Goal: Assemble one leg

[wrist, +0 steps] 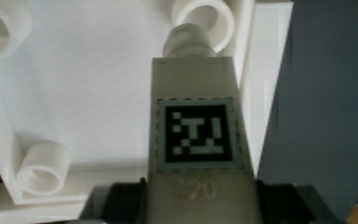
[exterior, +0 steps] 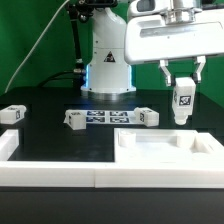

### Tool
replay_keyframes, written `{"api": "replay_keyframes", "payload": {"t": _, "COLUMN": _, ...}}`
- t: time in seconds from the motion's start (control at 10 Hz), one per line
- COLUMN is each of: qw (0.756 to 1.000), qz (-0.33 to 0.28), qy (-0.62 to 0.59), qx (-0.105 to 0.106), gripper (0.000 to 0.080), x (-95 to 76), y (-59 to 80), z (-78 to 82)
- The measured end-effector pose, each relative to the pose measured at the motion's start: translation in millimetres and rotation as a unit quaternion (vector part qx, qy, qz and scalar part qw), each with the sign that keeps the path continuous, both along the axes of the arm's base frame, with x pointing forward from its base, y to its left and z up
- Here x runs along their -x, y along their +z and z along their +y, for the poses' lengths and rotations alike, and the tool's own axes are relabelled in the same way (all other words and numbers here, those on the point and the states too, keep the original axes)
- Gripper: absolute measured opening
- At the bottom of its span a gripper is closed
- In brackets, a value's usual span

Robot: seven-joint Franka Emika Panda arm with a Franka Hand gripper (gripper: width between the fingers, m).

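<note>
My gripper (exterior: 183,84) is shut on a leg (exterior: 182,104), a small white oblong block with a black-and-white tag, held upright above the right part of the big white slab with recesses (exterior: 165,150). In the wrist view the leg (wrist: 197,120) fills the middle, clamped between the dark fingers (wrist: 114,203), its far end over a round socket (wrist: 208,22) of the slab. Three more legs lie on the black table: one at the exterior view's left (exterior: 11,115), one left of the marker board (exterior: 76,119) and one right of it (exterior: 148,117).
The marker board (exterior: 108,118) lies flat between two loose legs in front of the robot base (exterior: 108,62). A white rail (exterior: 45,168) runs along the front edge, with a raised corner at the exterior view's left (exterior: 8,142).
</note>
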State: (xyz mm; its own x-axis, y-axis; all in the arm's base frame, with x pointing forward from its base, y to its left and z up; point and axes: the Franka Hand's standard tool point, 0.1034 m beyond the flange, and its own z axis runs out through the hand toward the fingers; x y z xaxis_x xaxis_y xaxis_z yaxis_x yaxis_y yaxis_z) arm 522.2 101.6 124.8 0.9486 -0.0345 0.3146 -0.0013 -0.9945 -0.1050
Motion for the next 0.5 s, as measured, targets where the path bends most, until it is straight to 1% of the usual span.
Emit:
{"api": "replay_keyframes", "payload": {"t": 0.1, "qw": 1.000, "qz": 0.000, "qy": 0.002, "qx": 0.001, "gripper": 0.0291, "x": -0.9, "y": -0.3, "z": -0.3}}
{"api": "replay_keyframes", "payload": {"t": 0.2, "qw": 1.000, "qz": -0.004, "qy": 0.025, "qx": 0.008, "gripper": 0.0291, "x": -17.9, "y": 2.9, "z": -1.8}}
{"api": "replay_keyframes", "payload": {"t": 0.3, "qw": 1.000, "qz": -0.013, "qy": 0.027, "qx": 0.006, "gripper": 0.0291, "x": -36.4, "y": 6.1, "z": 0.7}}
{"api": "replay_keyframes", "payload": {"t": 0.5, "qw": 0.999, "qz": -0.024, "qy": 0.036, "qx": 0.006, "gripper": 0.0291, "x": -64.8, "y": 5.8, "z": 4.4}}
